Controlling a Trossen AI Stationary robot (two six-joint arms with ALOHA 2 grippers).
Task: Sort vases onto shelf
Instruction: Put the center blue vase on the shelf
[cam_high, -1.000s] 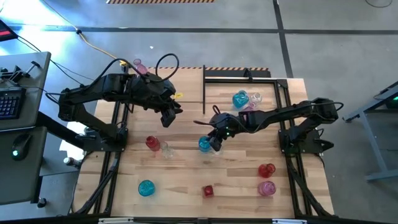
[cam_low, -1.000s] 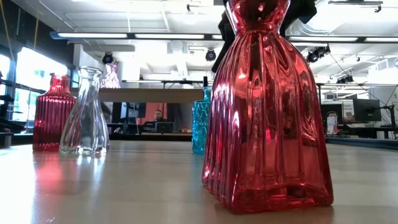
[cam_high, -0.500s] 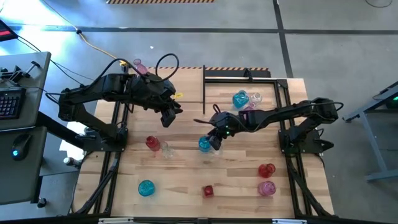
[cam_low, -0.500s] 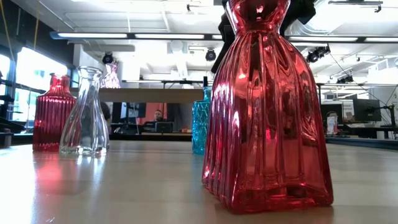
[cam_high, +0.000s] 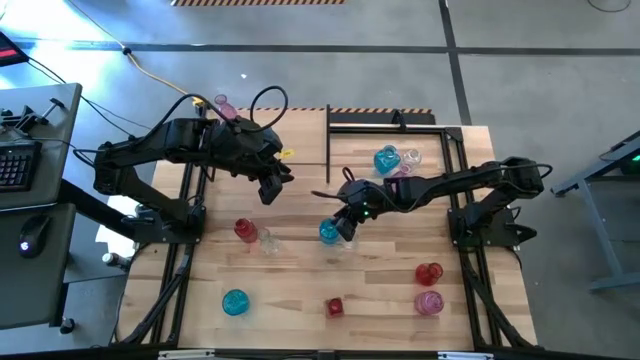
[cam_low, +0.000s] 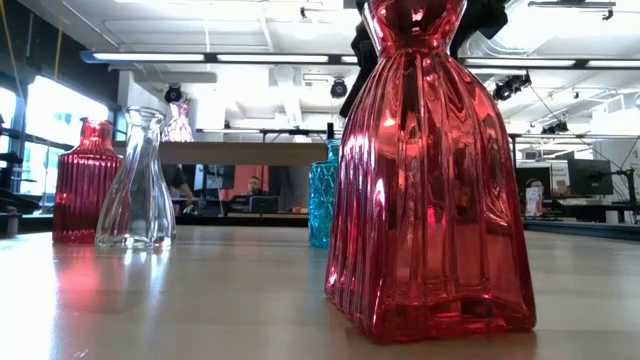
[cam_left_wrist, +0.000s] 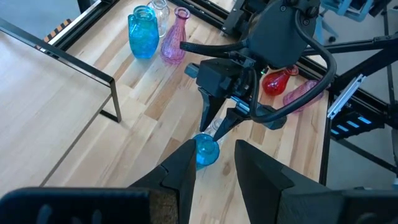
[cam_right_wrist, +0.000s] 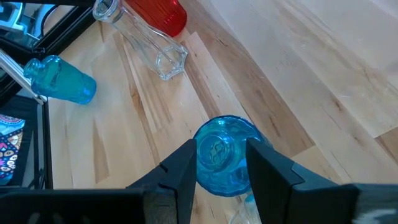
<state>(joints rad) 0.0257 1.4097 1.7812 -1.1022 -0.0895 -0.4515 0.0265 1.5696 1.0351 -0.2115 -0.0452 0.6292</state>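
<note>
My right gripper (cam_high: 343, 228) reaches in from the table's right, shut on a blue vase (cam_high: 328, 232) at the table's middle. In the low view this vase (cam_low: 320, 205) stands upright on its base, half hidden behind a big red vase (cam_low: 430, 180). My left gripper (cam_high: 270, 192) hangs open above the table, by the shelf, with nothing between its fingers (cam_left_wrist: 186, 168). The shelf (cam_high: 360, 140) is at the back left. A blue vase (cam_high: 386, 160), a clear vase (cam_high: 410, 157) and a pink vase (cam_high: 400, 173) stand together on the table to its right. My right gripper has the blue vase's upper part (cam_right_wrist: 202, 155) between its two fingers (cam_right_wrist: 180, 171), one on each side. The vase fills the gap between them. The fingers slant down from the table's right. The vase stands upright with its base on the tabletop.
A red vase (cam_high: 244, 229) and a clear vase (cam_high: 268, 241) stand left of centre. Along the near edge are a teal vase (cam_high: 235, 301) and a red vase (cam_high: 334, 307), with a red vase (cam_high: 428, 273) and a pink vase (cam_high: 428, 302) at the near right. Another pink vase (cam_high: 225, 105) shows behind the left arm.
</note>
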